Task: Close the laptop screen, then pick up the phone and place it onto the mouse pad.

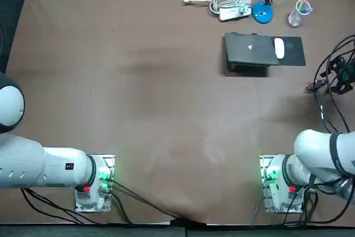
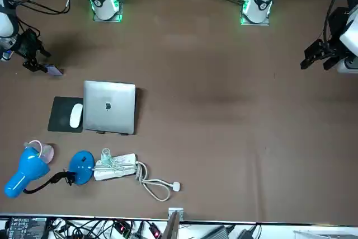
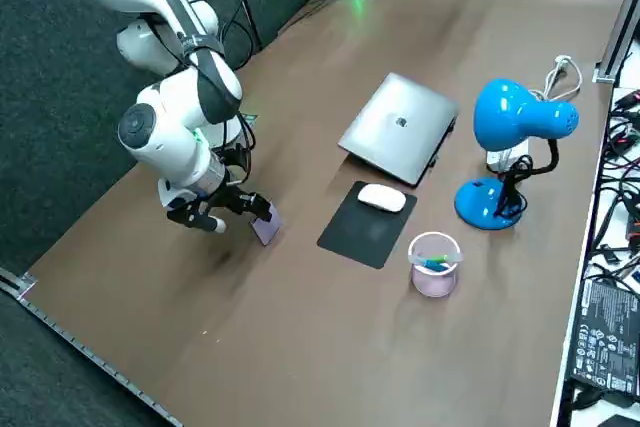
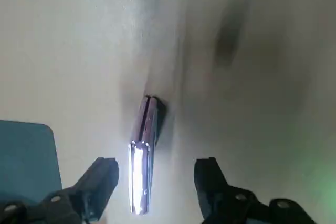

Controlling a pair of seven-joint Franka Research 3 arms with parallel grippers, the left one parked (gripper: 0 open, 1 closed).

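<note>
**Item: phone** (image 3: 265,226), near the table's right edge, apparently tipped up on one side. We find it edge-on between the jaws of the right gripper (image 4: 156,182), which stand apart and clamp nothing. Its long axis runs along the fingers.

**Nearby:**
- Mouse pad (image 3: 360,234), inward of the phone, with the mouse (image 3: 382,198) on its laptop end.
- Laptop (image 3: 398,129), shut (lid step looks done).
- Lamp (image 3: 515,127) and cup (image 3: 434,264), which we judge clear of the route.

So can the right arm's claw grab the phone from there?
Probably yes. The right gripper is open and straddles the phone, which seems to be up on its edge between the fingers. Only the mouse pad lies close by.
</note>
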